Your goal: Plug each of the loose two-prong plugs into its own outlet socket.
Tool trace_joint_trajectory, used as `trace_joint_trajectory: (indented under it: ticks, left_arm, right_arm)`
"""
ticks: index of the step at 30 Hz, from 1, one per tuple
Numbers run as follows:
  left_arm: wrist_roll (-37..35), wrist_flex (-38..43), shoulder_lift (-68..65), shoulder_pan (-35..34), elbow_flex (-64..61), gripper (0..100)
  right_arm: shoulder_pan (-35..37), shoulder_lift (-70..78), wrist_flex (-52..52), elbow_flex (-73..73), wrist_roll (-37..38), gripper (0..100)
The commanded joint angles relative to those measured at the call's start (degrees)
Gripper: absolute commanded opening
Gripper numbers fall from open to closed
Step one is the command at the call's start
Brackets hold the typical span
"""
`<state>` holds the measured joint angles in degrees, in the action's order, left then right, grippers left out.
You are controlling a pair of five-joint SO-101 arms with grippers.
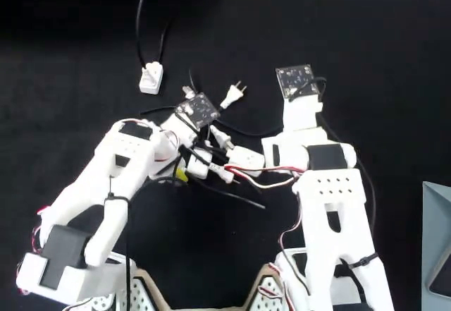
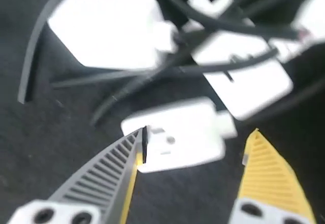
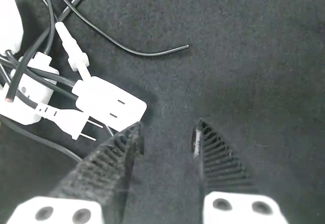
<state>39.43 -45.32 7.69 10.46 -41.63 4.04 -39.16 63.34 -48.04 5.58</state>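
Observation:
My left gripper [image 2: 198, 135] is open, its grey and yellow fingers either side of a white outlet socket [image 2: 175, 138] on the black mat. Two more white sockets [image 2: 106, 31] [image 2: 244, 79] lie beyond it under tangled black cables. My right gripper [image 3: 167, 130] is open over bare mat, beside a white socket [image 3: 109, 102] with two slots. A white two-prong plug [image 3: 66, 120] lies loose next to that socket. In the high view the socket and plug cluster [image 1: 215, 157] sits between both arms, and another loose plug [image 1: 232, 96] lies farther back.
A separate white socket [image 1: 151, 78] with a black cable lies at the back left. Black cables [image 3: 127, 49] cross the mat around the cluster. A grey bin [image 1: 438, 240] stands at the right edge. Bare mat stretches behind and to the right.

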Motion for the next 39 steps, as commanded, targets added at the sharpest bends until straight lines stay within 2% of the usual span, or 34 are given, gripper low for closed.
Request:
trace_joint_trajectory:
  ticks: [1, 6, 13, 16, 24, 29, 35, 39]
  left_arm:
    - [-2.4, 4.6, -3.9, 0.2, 0.1, 29]
    - [-4.0, 7.6, -5.6, 0.4, 0.4, 17]
    - [-3.9, 7.1, -4.8, 0.6, 0.4, 3]
    - [-3.9, 4.6, -1.6, 0.3, -0.6, 3]
    - [-5.7, -16.4, 15.0, 2.3, -0.4, 3]
    - [-9.2, -24.4, 24.1, 2.3, -0.4, 3]
    - [-13.2, -25.4, 26.3, 2.0, -0.6, 3]
    - [-16.6, -18.7, 21.0, 2.2, -3.1, 3]
  right_arm:
    - [-0.4, -1.1, -0.8, 0.4, 0.0, 16.6]
    - [-0.4, -1.1, -0.8, 0.4, 0.0, 16.6]
    - [-0.4, -1.1, -0.8, 0.4, 0.0, 16.6]
    - [-0.4, -1.1, -0.8, 0.4, 0.0, 16.6]
    - [-0.4, -1.1, -0.8, 0.4, 0.0, 16.6]
    - [-0.4, -1.1, -0.8, 0.4, 0.0, 16.6]
    - [-0.4, -1.1, -0.8, 0.3, 0.0, 16.6]
    - [-0.4, -1.1, -0.8, 0.3, 0.0, 16.6]
